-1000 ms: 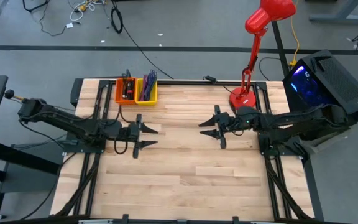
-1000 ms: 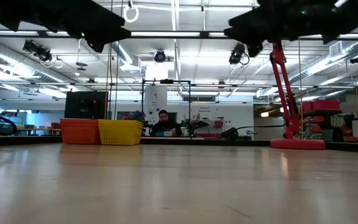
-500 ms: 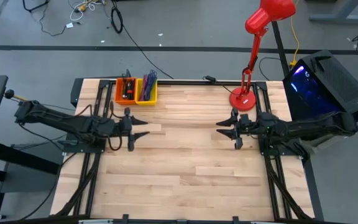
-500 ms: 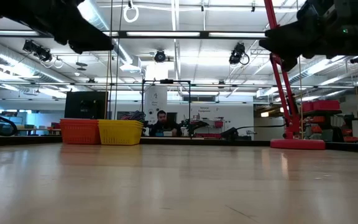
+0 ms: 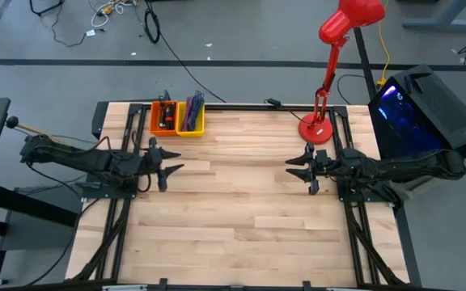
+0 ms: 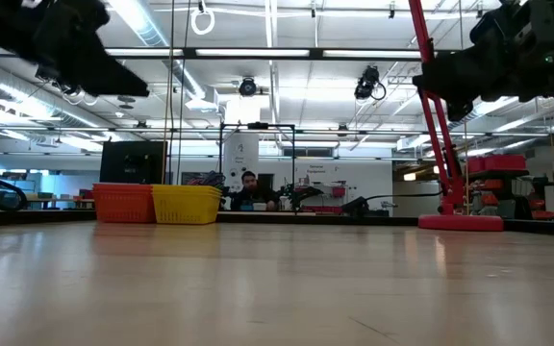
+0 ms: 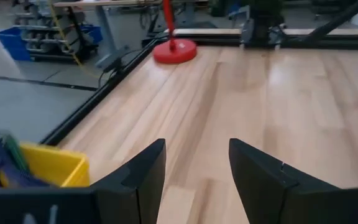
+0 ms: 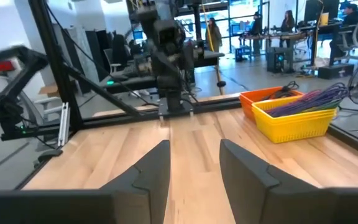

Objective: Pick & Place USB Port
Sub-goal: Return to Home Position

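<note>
An orange basket (image 5: pixel 164 118) and a yellow basket (image 5: pixel 191 118) holding coloured cables stand side by side at the table's far edge, left of centre. No separate USB part can be made out. My left gripper (image 5: pixel 168 164) hovers open near the table's left side, just nearer than the baskets, and its wrist view shows the yellow basket (image 7: pixel 48 165) beside its fingers. My right gripper (image 5: pixel 295 170) hovers open near the right side, close to the red lamp's base (image 5: pixel 316 129). In the low view both arms hang well above the tabletop.
The red desk lamp stands by its round base (image 6: pixel 460 221) on the far right of the table. A dark computer case (image 5: pixel 423 105) sits beyond the right edge. Bare wooden tabletop (image 5: pixel 241 202) lies between the grippers. A person (image 6: pixel 250 189) sits in the room beyond the far edge.
Both arms have drawn back from the table's middle. The left gripper has moved toward the left edge and slightly toward the far edge. The right gripper has moved toward the right edge. Both have stayed open and raised.
</note>
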Robot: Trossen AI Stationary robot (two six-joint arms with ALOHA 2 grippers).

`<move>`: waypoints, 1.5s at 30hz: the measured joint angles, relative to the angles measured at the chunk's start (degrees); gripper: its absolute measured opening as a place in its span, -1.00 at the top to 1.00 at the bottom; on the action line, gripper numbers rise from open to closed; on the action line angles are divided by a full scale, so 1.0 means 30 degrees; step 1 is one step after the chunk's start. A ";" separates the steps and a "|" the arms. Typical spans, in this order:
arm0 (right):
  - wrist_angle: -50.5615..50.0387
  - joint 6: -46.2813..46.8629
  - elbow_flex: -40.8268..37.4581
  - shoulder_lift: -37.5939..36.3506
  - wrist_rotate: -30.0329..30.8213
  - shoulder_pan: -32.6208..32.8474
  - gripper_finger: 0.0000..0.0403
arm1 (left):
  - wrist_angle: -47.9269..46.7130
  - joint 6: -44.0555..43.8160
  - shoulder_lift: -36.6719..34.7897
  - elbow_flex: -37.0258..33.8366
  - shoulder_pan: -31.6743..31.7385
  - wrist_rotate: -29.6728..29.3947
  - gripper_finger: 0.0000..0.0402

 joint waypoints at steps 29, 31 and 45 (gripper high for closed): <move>-0.1816 -0.0140 -0.0031 -0.0450 0.0149 -0.0044 0.30 | 0.2077 -0.0593 -1.0076 -0.6129 0.0000 0.5770 0.10; -0.1281 -0.0399 -0.0277 -0.0450 0.0294 0.0141 0.30 | 0.2176 -0.0603 -1.0093 -0.6151 0.0000 0.5887 0.10; 0.0027 -0.0546 -0.1447 -0.0253 0.1457 0.0219 0.30 | 0.4466 -0.0948 -1.0077 -0.6224 0.0007 0.5644 0.10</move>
